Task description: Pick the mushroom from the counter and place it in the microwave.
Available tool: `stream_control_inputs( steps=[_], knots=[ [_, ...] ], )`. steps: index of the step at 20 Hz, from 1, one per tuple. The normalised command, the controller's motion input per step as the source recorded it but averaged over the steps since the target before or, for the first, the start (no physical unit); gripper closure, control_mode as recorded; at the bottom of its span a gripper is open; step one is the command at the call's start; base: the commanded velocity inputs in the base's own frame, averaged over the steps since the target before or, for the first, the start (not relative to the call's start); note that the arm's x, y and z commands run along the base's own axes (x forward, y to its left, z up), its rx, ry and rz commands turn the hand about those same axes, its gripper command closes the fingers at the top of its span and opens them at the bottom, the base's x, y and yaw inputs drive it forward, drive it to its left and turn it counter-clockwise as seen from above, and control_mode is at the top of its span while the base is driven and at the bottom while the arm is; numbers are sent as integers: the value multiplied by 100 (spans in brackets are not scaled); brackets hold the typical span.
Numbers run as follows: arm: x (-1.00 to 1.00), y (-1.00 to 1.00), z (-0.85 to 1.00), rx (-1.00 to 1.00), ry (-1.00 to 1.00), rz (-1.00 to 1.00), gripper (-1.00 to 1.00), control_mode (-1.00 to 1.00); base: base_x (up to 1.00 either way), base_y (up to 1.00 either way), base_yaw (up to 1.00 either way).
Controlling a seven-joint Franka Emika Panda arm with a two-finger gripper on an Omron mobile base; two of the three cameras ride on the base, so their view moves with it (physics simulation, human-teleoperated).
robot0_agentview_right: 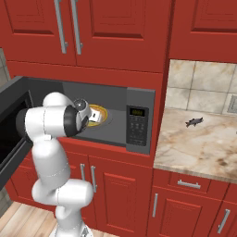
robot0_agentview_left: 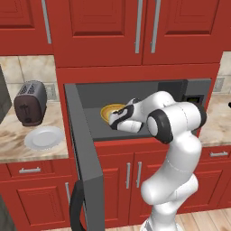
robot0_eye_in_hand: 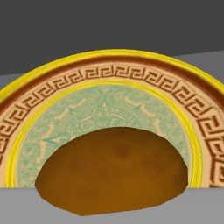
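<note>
Gripper (robot0_agentview_left: 113, 120) clamped tight on the mushroom (robot0_eye_in_hand: 111, 170), above the yellow-rimmed plate (robot0_eye_in_hand: 131, 74) inside the microwave (robot0_agentview_right: 139, 125)

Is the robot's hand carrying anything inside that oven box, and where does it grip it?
The mushroom, over the patterned plate in the microwave. The grip point cannot be told.

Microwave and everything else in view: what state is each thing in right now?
microwave: door swung wide open, arm reaching inside.
gripper: shut on the mushroom, inside the cavity.
mushroom: held just above the patterned plate.
patterned plate: flat on the microwave floor.
white plate: on the counter, nothing on it.
</note>
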Motion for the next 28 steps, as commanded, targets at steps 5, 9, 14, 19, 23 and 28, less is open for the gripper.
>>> stream_control_inputs(
  steps=[5, 9, 14, 19, 23, 28],
  knots=[
    [18, 4, -3, 0, 0, 0, 100, -100, 0, 0, 0],
    [5, 5, 0, 0, 0, 0, 100, -100, 0, 0, 0],
    [0, 9, 0, 0, 0, 0, 100, -100, 0, 0, 0],
    [0, 13, 0, 0, 0, 0, -100, -100, 0, 0, 0],
    [0, 3, 0, 0, 0, 0, -100, -100, 0, 0, 0],
    [-1, 0, 0, 0, 0, 0, -100, -100, 0, 0, 0]
  ],
)
